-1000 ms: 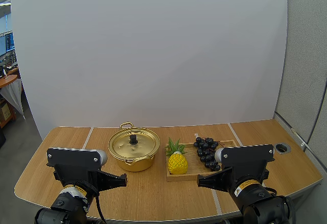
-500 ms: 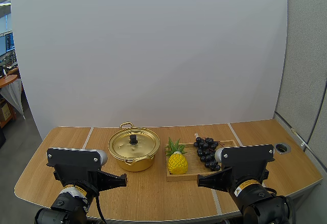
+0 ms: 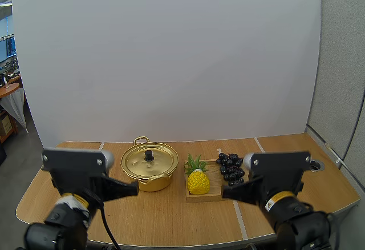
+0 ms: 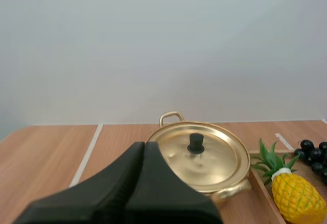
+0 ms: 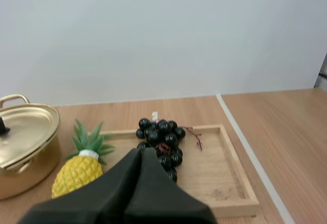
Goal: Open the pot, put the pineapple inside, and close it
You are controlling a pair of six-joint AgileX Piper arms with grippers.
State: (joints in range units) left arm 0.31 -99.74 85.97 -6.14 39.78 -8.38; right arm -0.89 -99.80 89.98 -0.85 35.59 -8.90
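Left tool [image 4: 143, 145] and right tool [image 5: 141, 151] both sit closed on nothing at the worktop's [image 3: 171, 216] six o'clock edge. The pineapple [image 3: 198, 181] rests in the tray [image 3: 202, 197] at three o'clock of the lidded pot [image 3: 154, 182], probably handy for the right tool.

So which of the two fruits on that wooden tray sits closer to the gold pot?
The yellow pineapple, at the tray end beside the pot; the dark grapes lie beyond it, farther away.

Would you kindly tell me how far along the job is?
Nothing looks done: the lid sits on the pot and the pineapple rests on the wooden tray beside the grapes. Nothing is in hand; the left gripper and right gripper are shut, empty. Lifting, loading and closing all remain.
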